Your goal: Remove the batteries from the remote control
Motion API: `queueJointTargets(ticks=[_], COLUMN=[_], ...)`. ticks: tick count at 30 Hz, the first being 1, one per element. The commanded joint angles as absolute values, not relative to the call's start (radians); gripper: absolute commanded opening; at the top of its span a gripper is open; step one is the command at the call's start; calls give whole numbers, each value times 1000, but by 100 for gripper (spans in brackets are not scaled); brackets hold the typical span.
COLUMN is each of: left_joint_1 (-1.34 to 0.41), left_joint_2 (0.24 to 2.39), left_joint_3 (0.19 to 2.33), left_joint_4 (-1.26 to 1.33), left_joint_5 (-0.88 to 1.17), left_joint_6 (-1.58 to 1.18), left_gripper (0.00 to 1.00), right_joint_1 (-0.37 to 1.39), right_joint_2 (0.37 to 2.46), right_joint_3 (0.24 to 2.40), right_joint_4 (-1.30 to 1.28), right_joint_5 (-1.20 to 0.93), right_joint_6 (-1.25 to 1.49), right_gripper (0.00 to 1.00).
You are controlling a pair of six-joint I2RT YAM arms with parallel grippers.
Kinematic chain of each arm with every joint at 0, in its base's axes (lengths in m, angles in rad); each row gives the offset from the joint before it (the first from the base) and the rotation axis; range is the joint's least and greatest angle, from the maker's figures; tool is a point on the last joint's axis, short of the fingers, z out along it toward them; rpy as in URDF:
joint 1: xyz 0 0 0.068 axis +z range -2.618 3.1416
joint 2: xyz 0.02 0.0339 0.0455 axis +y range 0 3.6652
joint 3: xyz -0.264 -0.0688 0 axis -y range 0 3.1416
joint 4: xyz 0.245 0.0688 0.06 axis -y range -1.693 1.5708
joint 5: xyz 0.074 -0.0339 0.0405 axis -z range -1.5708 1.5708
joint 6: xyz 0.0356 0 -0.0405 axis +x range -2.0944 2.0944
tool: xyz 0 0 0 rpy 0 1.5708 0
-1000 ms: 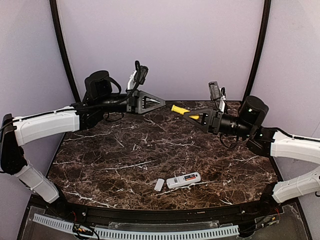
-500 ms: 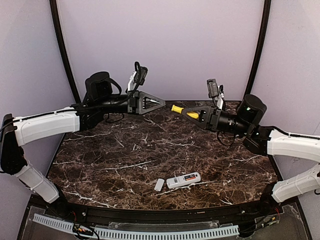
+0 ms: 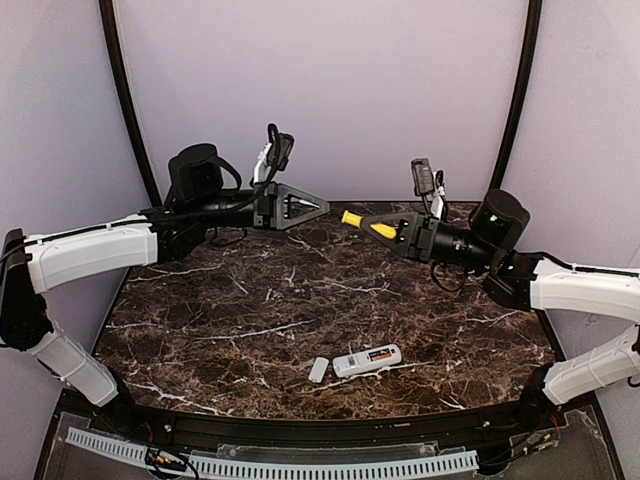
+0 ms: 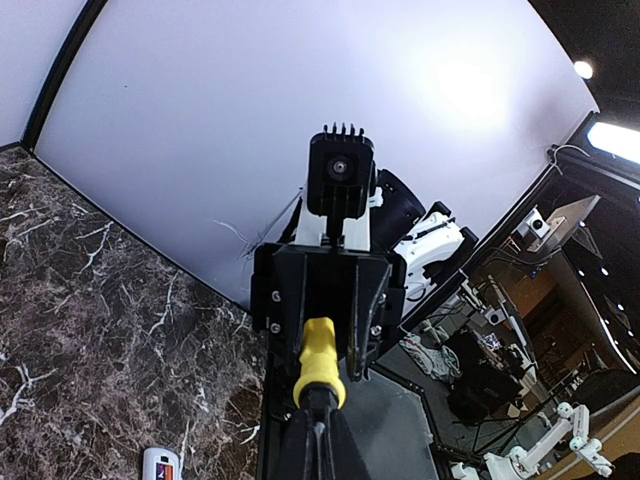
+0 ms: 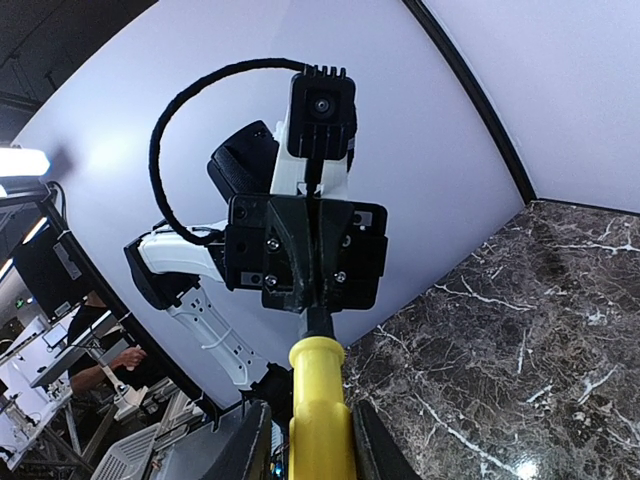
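Observation:
The white remote control (image 3: 367, 360) lies back-up near the table's front edge, its reddish-orange batteries (image 3: 381, 354) showing in the open recess. One end of it shows in the left wrist view (image 4: 160, 465). Both grippers are high above the far side of the table, facing each other. My right gripper (image 3: 375, 227) is closing on the yellow handle of a tool (image 3: 360, 221), held level. It shows in the right wrist view (image 5: 318, 400). My left gripper (image 3: 322, 208) is shut on the tool's metal shaft.
The small white battery cover (image 3: 318, 369) lies just left of the remote. The dark marble table (image 3: 250, 300) is bounded by a black rail at the front and a curved black frame at the back wall.
My right arm has edged slightly left, bringing its fingers further over the tool's handle. The remote and the cover have not moved.

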State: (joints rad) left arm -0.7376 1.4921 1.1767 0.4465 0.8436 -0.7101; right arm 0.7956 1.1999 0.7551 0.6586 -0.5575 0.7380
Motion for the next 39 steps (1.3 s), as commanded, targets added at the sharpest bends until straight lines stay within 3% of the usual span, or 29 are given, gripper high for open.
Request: queueJointTargets(ticks=[1, 8, 13, 17, 24, 28, 30, 32, 39], left_joint_1=[-733, -732, -733, -733, -733, -733, -732, -731, -733], left_joint_2=[1460, 1464, 1467, 1471, 1474, 1481, 1488, 1494, 1494], left_joint_3=[1156, 1157, 1158, 1158, 1161, 1163, 1164, 1165, 1171], left_joint_4=[442, 440, 434, 421, 387, 338, 309, 269, 149], left_joint_5=[825, 825, 827, 829, 831, 827, 823, 804, 700], left_joint_6=[-691, -687, -680, -657, -606, -533, -493, -457, -295], left_gripper=[0, 0, 0, 1, 37, 70, 81, 87, 95], right_joint_1=[792, 792, 792, 791, 792, 791, 791, 792, 790], right_joint_2=[1206, 1207, 1212, 1207, 1171, 1134, 1113, 1093, 1006], right_joint_3=[775, 774, 777, 771, 758, 747, 744, 741, 737], right_joint_4=[712, 705, 689, 680, 580, 496, 441, 385, 149], right_joint_5=[-584, -585, -583, -573, -496, -423, -382, -342, -181], right_joint_6=[739, 741, 754, 753, 730, 717, 707, 700, 677], right_gripper=[25, 17, 1, 0, 0, 0, 0, 0, 0])
